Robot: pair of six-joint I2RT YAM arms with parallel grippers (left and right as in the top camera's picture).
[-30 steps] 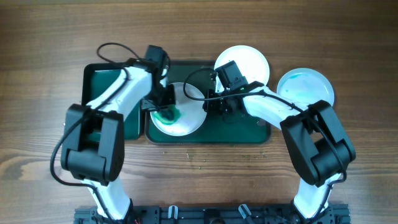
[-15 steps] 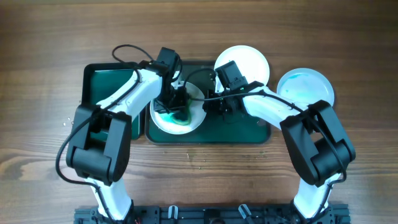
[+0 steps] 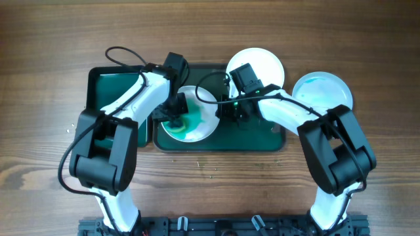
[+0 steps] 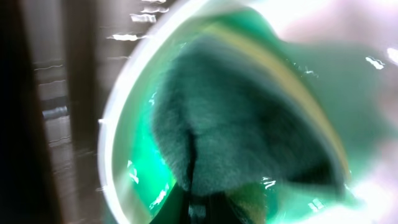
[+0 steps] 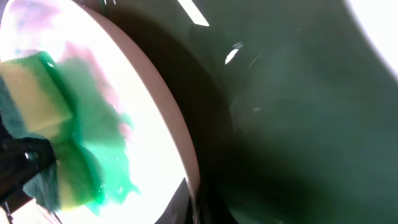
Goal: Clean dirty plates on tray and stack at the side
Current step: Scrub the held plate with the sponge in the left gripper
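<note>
Overhead: one plate under the sponge, nothing stacked yet.
You have the left gripper (image 3: 174, 115) clamped on a green-and-yellow sponge (image 3: 180, 123), pressed onto the smeared plate (image 3: 203, 105) that lies at the left end of the large green tray (image 3: 259, 134). The right gripper (image 3: 231, 110) is closed at that plate's right rim, though whether it pinches the rim I cannot tell. I judge you about midway: the back plate (image 3: 262, 62) at the tray's far edge looks clean, the tinted plate (image 3: 321, 92) out on the table (image 3: 52, 52) looks unwashed, and the two lie apart. Only this view shows both. Left wrist shows the sponge's dark scouring face; right wrist shows its yellow side and the teal film.
</note>
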